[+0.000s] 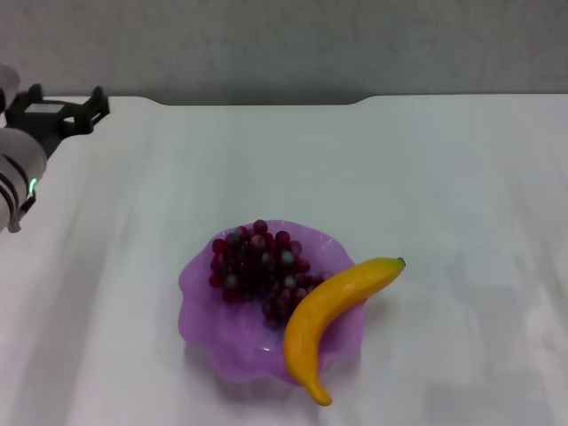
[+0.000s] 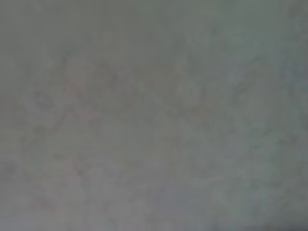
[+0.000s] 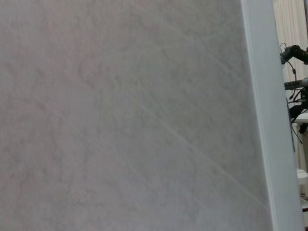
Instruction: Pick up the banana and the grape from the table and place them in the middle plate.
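Note:
The translucent purple middle plate (image 1: 200,306) sits on the white table (image 1: 444,177), near the front centre in the head view. The dark red grape (image 1: 257,266) bunch lies inside it, toward the back. Across the plate's right rim rests the orange-yellow banana (image 1: 333,311), its green stem tip pointing back right and its other end hanging over the front rim. My left gripper (image 1: 84,111) is raised at the far back left, well away from the plate, with nothing seen in it. The right gripper is out of view.
The table's back edge meets a grey wall (image 1: 284,44). The left wrist view shows only a plain grey surface. In the right wrist view there is a grey wall (image 3: 120,115), a white panel edge (image 3: 269,120) and distant equipment (image 3: 296,82).

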Controlling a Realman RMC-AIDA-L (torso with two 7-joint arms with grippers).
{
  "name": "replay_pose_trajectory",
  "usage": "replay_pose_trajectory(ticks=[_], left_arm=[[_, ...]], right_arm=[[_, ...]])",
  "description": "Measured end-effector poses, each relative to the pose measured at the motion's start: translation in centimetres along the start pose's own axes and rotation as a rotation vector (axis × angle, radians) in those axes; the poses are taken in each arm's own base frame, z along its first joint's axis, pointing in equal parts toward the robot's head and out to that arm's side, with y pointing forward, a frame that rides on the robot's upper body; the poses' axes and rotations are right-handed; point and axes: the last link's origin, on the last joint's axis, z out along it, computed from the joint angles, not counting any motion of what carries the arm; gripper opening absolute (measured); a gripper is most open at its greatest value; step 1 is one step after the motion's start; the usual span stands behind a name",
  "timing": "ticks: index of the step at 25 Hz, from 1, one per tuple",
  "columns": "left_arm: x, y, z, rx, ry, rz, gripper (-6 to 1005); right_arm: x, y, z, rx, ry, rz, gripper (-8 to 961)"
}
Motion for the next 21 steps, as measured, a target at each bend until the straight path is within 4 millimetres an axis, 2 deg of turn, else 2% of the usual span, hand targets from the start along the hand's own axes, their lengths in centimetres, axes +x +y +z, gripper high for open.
replay_pose_trajectory(ticks=[4, 8, 16, 18, 21], left_arm=[[-1.2, -0.4, 0.2, 0.073, 0.030, 0.050, 893], [-1.5, -0.8, 0.4, 0.033, 0.088, 0.044, 893], [-1.7, -3.6, 0.0, -0.177, 0.209, -0.268, 890], [-2.3, -4.2, 0.1, -0.107, 0.203, -0.422, 887], [-2.9, -4.1, 0.2, -0.056, 0.197, -0.437, 887]], right_arm=[[-0.2, 0.4, 0.3, -0.009, -0.007, 0.001, 901], [-0.3, 0.5, 0.4, -0.011, -0.008, 0.004, 901], [-0.4, 0.8, 0.7, -0.019, -0.012, 0.004, 900], [-0.4, 0.8, 0.7, -0.020, -0.007, 0.001, 900], [-0.4, 0.7, 0.7, -0.018, -0.005, -0.002, 900]])
